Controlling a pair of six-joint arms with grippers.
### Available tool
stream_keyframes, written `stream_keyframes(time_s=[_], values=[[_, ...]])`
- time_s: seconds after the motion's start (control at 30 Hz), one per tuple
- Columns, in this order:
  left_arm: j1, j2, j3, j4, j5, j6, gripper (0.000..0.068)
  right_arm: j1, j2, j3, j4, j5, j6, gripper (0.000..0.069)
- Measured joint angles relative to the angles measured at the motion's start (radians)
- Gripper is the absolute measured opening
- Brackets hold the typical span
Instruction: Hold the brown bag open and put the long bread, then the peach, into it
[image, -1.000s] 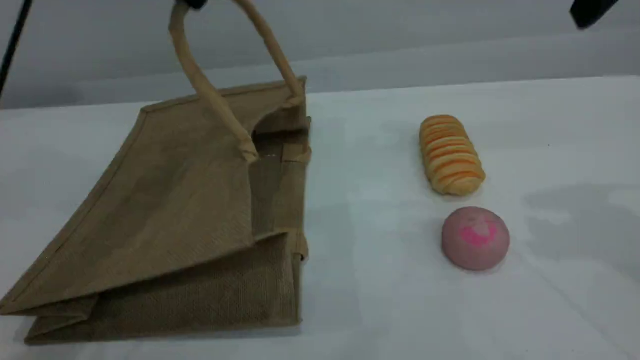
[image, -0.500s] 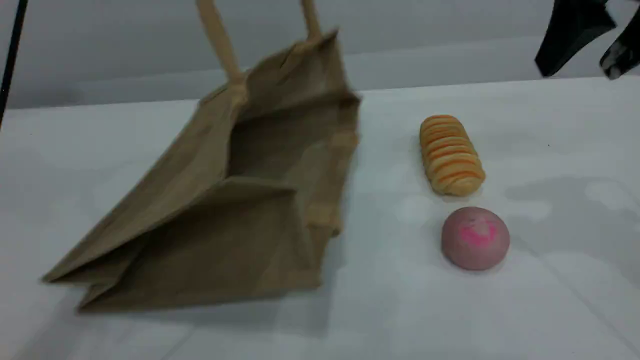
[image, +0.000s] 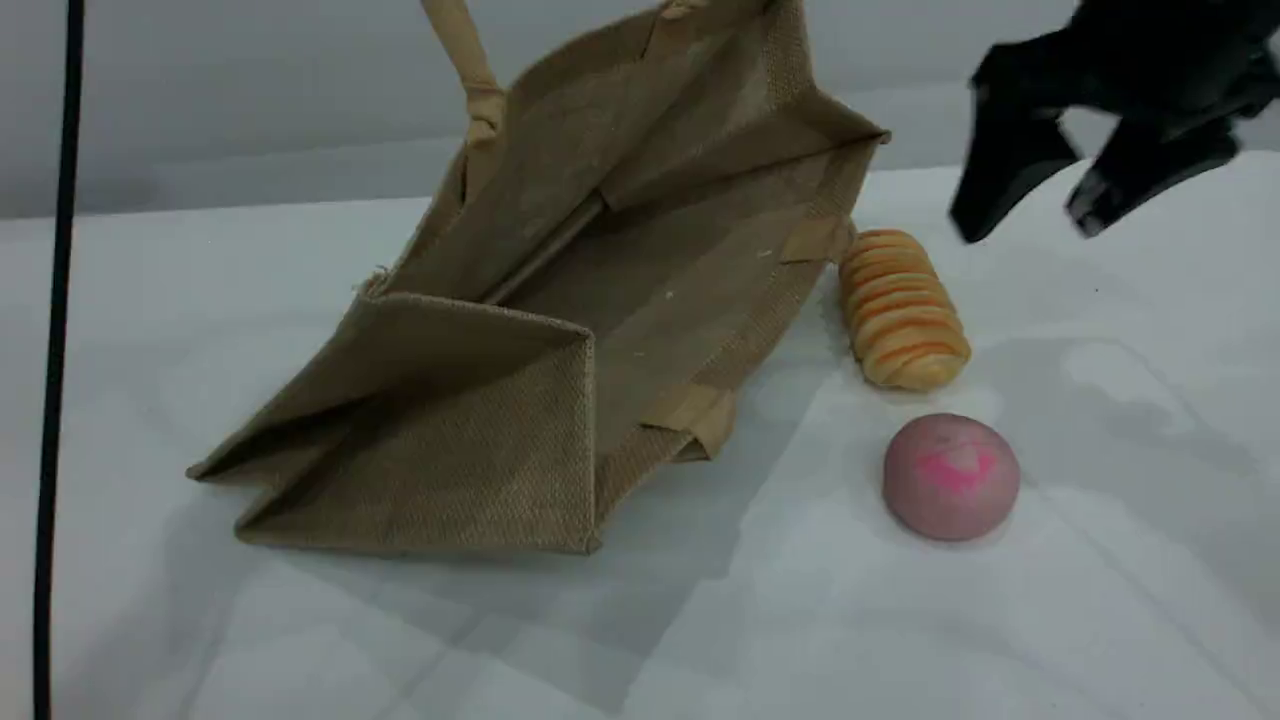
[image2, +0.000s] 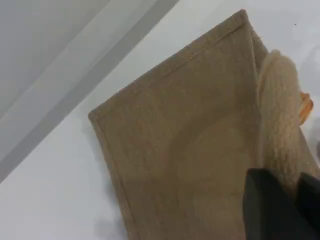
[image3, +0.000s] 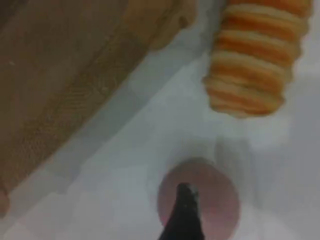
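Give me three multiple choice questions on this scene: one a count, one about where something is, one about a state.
1. How many loose things lie on the table outside the brown bag?
A) one
B) two
C) four

2. Where is the peach in the scene view?
A) inside the brown bag
B) nearer the camera than the long bread
C) left of the brown bag

3. How does the right gripper stand?
A) shut on the peach
B) shut on the long bread
C) open, in the air, nothing between its jaws

Answers:
1 B: only the long bread and the peach lie there.
2 B: the peach sits below the long bread in that view.
3 C: its two fingers stand apart above the table.
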Motion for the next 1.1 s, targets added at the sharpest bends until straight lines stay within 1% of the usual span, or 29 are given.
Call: stream_keyframes(time_s=[0.2, 0.33, 0.47, 0.77, 0.87, 1.0, 1.1], values=[[0.000, -0.001, 0.000, 0.082, 0.000, -0.005, 0.0094, 0.058, 0.101, -0.083, -0.011, -0.010, -0.002, 0.0565], [0.000, -0.002, 0.000, 0.076, 0.000, -0.005, 0.0094, 0.059, 0.167, -0.144, -0.033, -0.021, -0.013, 0.0565], [0.000, -0.002, 0.000, 0.043, 0.000, -0.005, 0.0094, 0.058, 0.227, -0.202, -0.055, -0.021, -0.012, 0.0565], [0.000, -0.002, 0.000, 0.042, -0.001, -0.004, 0.0094, 0.058, 0.349, -0.323, -0.069, -0.026, -0.046, 0.0565], [0.000, -0.002, 0.000, 0.042, -0.001, -0.004, 0.0094, 0.058, 0.375, -0.344, -0.107, -0.036, -0.046, 0.0565], [0.000, -0.002, 0.000, 0.042, -0.001, -0.004, 0.0094, 0.058, 0.392, -0.344, -0.173, -0.065, -0.045, 0.0565], [0.000, -0.002, 0.000, 0.042, -0.001, -0.004, 0.0094, 0.058, 0.404, -0.344, -0.177, -0.083, -0.045, 0.0565]])
